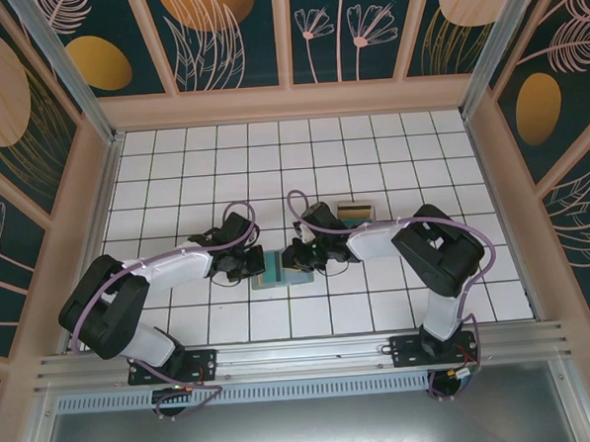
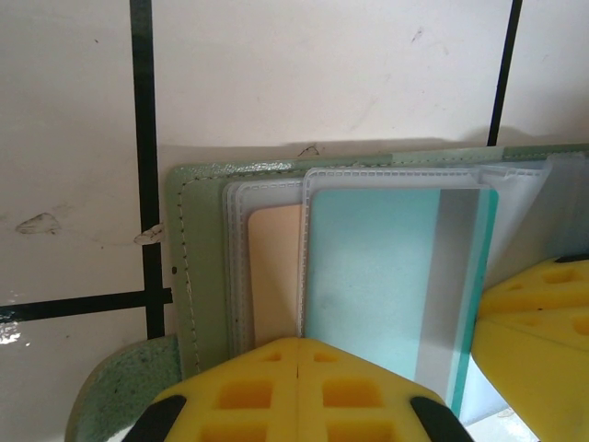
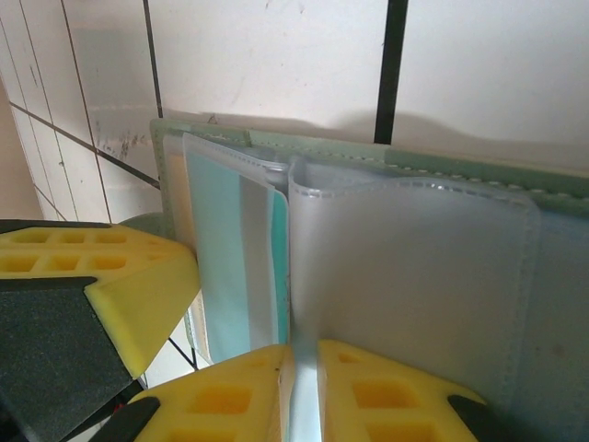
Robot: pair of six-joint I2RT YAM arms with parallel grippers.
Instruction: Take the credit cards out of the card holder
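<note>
The grey-green card holder [image 1: 277, 278] lies open on the tiles between my two grippers. In the left wrist view its stitched edge [image 2: 198, 258] frames clear sleeves holding a teal credit card [image 2: 377, 267] with a grey stripe, and a pale orange card [image 2: 276, 267] sits beneath it. My left gripper [image 2: 299, 343] is almost shut, most likely on a thin edge of the holder, and its tips rest over the sleeves' near edge. My right gripper [image 3: 305, 348] is slightly open around a frosted clear sleeve [image 3: 414, 267] of the holder, next to the teal card [image 3: 221, 239].
A small clear tray [image 1: 355, 213] stands just behind the right gripper [image 1: 299, 255]. The left gripper [image 1: 255, 266] works close beside it; its yellow finger [image 3: 101, 276] shows in the right wrist view. White tiled floor lies all around, with walls on three sides.
</note>
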